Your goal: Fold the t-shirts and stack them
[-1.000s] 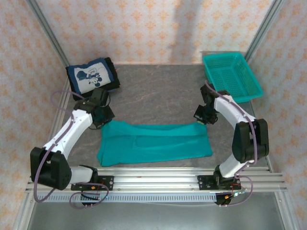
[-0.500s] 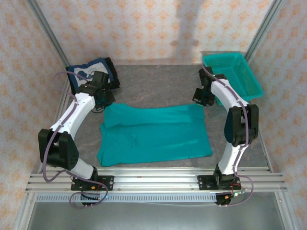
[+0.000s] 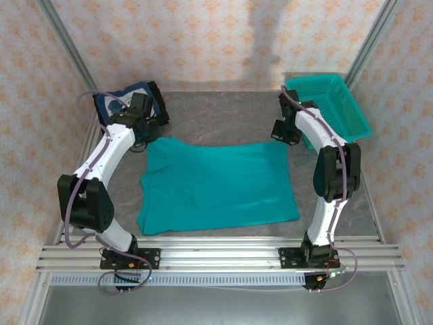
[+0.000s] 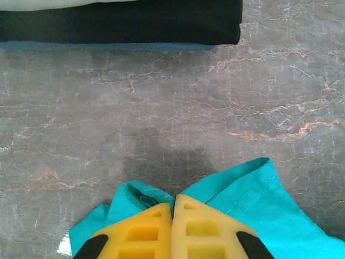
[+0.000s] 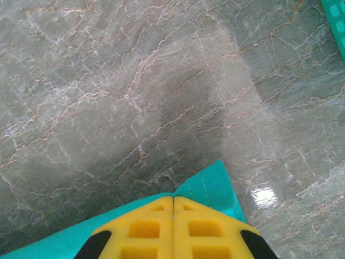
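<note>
Spread over counter (image 3: 223,118), teal shirt (image 3: 216,183) is pinched at far left corner by closed left tool (image 4: 172,204), at far right corner by closed right tool (image 5: 173,200)

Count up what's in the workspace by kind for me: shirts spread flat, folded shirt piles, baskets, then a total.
teal t-shirt spread flat: 1
folded pile, navy printed shirt on top: 1
teal mesh basket: 1
Total: 3
</note>
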You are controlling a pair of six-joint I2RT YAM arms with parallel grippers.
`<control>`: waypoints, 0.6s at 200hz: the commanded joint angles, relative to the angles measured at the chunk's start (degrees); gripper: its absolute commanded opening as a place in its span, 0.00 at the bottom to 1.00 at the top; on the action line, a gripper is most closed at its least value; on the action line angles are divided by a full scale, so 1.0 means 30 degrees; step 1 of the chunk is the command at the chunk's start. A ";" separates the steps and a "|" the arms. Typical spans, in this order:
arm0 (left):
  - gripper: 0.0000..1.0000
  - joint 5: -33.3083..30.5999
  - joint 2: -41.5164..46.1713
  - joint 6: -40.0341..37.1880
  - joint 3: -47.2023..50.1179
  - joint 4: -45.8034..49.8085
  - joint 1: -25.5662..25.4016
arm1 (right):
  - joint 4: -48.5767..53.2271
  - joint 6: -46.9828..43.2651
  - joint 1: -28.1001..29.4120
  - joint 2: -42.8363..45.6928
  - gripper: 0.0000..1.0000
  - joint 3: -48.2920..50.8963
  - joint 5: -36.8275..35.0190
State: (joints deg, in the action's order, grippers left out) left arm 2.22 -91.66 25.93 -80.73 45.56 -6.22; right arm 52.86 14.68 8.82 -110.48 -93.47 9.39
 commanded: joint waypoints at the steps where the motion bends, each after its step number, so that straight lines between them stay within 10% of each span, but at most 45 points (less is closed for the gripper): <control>1: 0.00 -0.0682 0.0909 -0.0606 0.0863 0.0254 0.0169 | -0.0201 -0.0399 -0.0098 0.0230 0.00 0.0463 -0.0583; 120: 0.00 0.1040 0.7774 0.2812 0.9639 0.1040 0.0124 | -0.0841 0.0592 -0.0105 0.5609 0.00 0.8236 0.0141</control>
State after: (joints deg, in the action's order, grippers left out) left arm 5.04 -71.02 30.63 -55.24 46.57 -6.22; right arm 50.11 14.96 8.82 -97.14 -72.44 10.28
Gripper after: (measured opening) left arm 0.038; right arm 0.043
